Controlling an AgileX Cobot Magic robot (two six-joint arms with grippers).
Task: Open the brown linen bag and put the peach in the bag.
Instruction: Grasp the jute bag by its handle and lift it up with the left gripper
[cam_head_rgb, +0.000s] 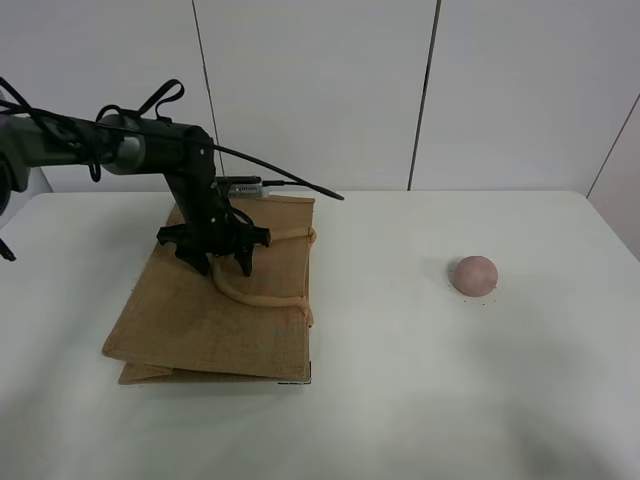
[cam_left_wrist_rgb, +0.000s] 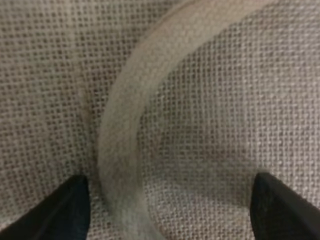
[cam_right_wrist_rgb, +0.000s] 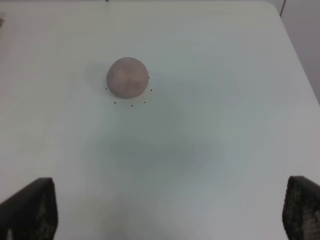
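Observation:
The brown linen bag lies flat on the left of the white table, with its lighter loop handle resting on top. My left gripper is open and points down onto the bag, with its fingers on either side of the handle. In the left wrist view the handle curves over the coarse weave between the dark fingertips. The peach sits alone on the right. In the right wrist view the peach lies ahead of my open, empty right gripper.
The white table ends at a white panelled wall behind. Its right edge shows beside the peach in the right wrist view. The right arm is out of the exterior view. A black cable trails behind the left arm.

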